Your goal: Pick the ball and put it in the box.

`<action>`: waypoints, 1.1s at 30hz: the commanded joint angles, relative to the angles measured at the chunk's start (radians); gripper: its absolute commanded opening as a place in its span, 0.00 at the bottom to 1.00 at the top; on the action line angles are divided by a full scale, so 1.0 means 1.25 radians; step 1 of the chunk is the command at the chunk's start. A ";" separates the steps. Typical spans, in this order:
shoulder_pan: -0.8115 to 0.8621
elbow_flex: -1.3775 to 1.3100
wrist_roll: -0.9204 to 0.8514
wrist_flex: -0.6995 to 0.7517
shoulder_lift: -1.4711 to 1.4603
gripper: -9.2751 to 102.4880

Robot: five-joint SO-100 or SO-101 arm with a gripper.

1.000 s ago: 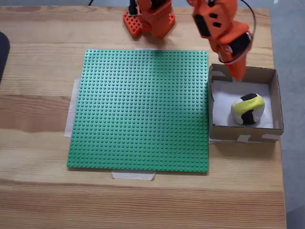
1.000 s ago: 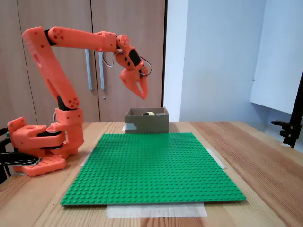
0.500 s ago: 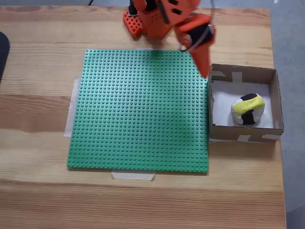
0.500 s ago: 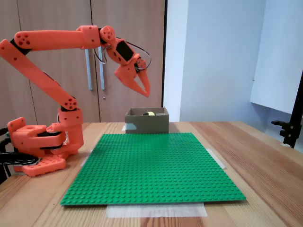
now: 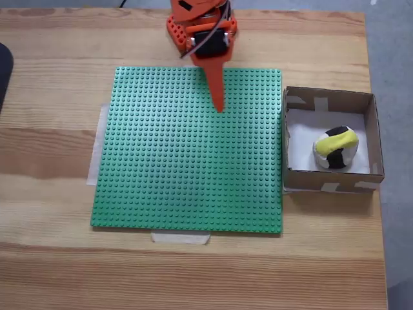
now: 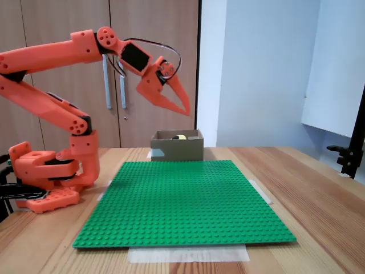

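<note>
Jaws are sitting closed, or very nearly so, tapering together to one narrow point with nothing between them; the orange gripper (image 6: pixel 185 109) is hanging high in the air, tilted downward, in a fixed view from the side. In a fixed view from above, the same gripper (image 5: pixel 219 107) is showing as a slim orange wedge pointing toward the near edge of the table, lying over the far middle part of the green studded baseplate (image 5: pixel 187 155). The ball (image 5: pixel 335 147) is resting inside the box (image 5: pixel 329 182), its yellow, black and white patches showing against the white bottom, sitting toward the right-hand side of the box as seen from above and well apart from the gripper. From the side, the ball (image 6: pixel 180 137) is just peeking over the rim of the box (image 6: pixel 177 149), which is standing at the far end of the baseplate (image 6: pixel 182 200). The box is sitting just beside the baseplate's right edge in the view from above. Pale tape strips are showing along the baseplate's edges on the wooden table (image 5: pixel 193 271). The arm's base (image 6: pixel 48 174) is standing on the table at the left in the side view.
</note>
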 commanded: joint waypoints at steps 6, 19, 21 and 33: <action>0.106 0.096 -0.031 -0.039 0.108 0.08; 0.145 0.322 -0.017 -0.086 0.263 0.08; 0.144 0.346 -0.017 -0.097 0.276 0.08; 0.155 0.551 -0.055 -0.155 0.398 0.08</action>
